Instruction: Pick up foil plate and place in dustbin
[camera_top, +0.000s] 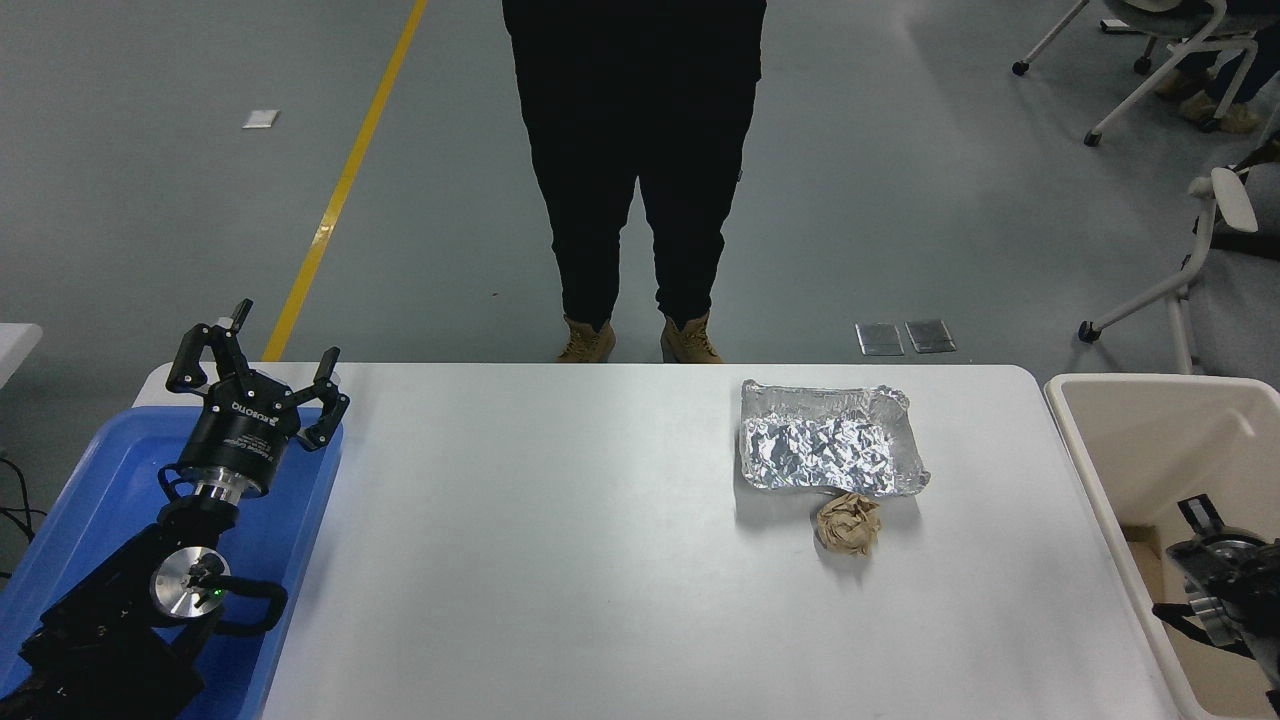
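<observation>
Your foil plate (828, 452) lies flat on the white table (560, 560), in the far right part, rim up and untouched. A crumpled brown paper ball (849, 524) sits against its near edge. The dustbin (1100, 470) stands just off the table's right end, well apart from the plate, mouth open upward. Your right gripper (1225, 585) is over the bin at the picture's right edge; only part of it shows, so you cannot tell how its fingers stand. Your left gripper (262, 375) is parked at the lower left above the blue tray (110, 470), fingers spread apart and holding nothing. A person (635, 170) in dark clothing stands at the table's far side.
</observation>
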